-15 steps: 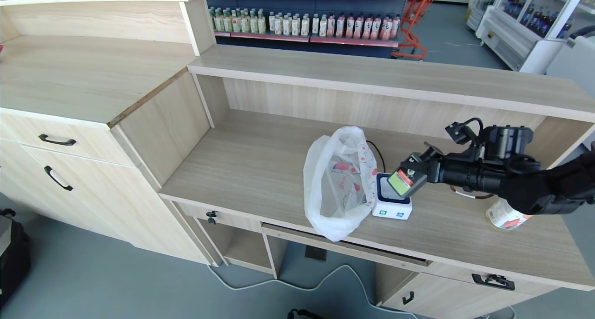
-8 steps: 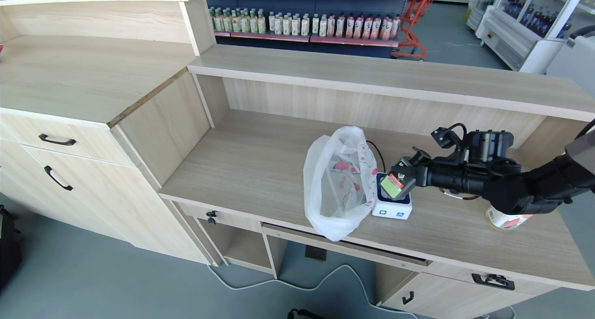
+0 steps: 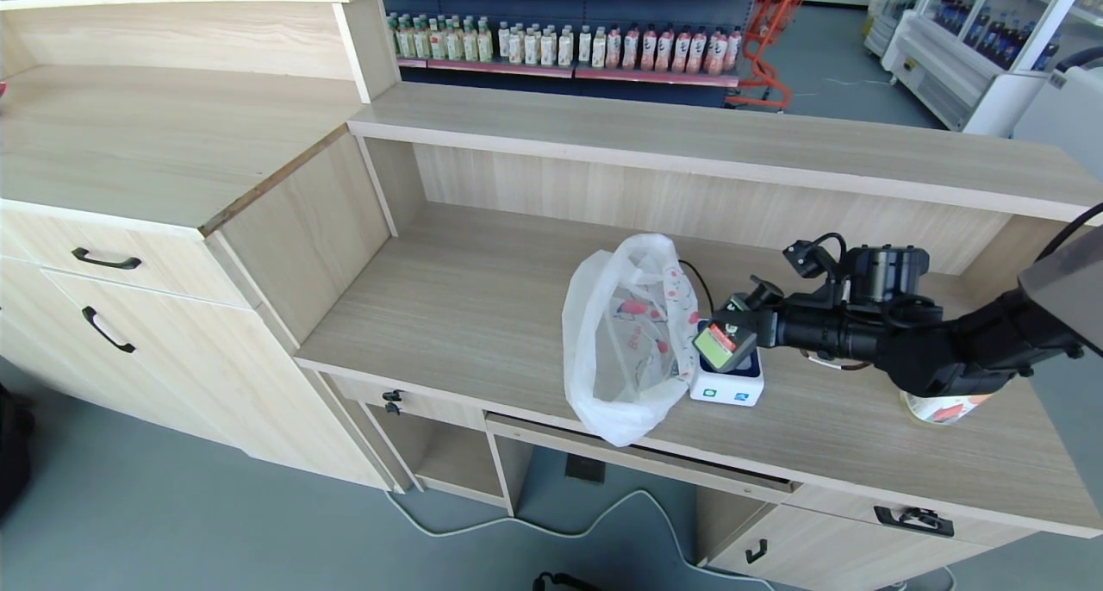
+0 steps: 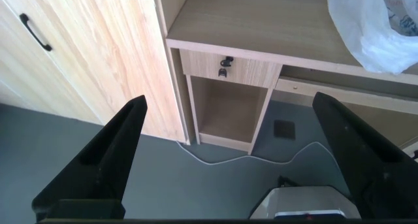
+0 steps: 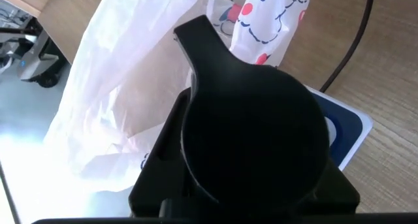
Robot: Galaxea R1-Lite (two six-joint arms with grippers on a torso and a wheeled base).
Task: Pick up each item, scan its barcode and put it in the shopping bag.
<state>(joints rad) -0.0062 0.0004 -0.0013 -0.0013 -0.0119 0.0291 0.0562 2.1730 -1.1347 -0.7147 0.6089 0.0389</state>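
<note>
My right gripper [image 3: 732,334] is shut on a small green item with a red label [image 3: 717,348]. It holds the item just above the white scanner box with a blue top [image 3: 729,389], close to the right side of the white shopping bag [image 3: 627,341]. In the right wrist view the dark gripper and held item [image 5: 251,129] hang over the shopping bag [image 5: 111,113] and the scanner [image 5: 347,128]. My left gripper [image 4: 228,162] is open, high in front of the counter over the floor, with the bag [image 4: 372,28] farther off.
A white bottle with a red label [image 3: 941,407] stands on the counter [image 3: 482,307] behind my right arm. A black cable [image 3: 703,286] runs back from the scanner. A raised ledge [image 3: 689,143] borders the counter's far side, and cabinets with drawers [image 3: 108,298] stand at the left.
My right arm has carried the green item to the left, from beside the scanner to right above it and nearer the bag. The bag and scanner stayed put.
</note>
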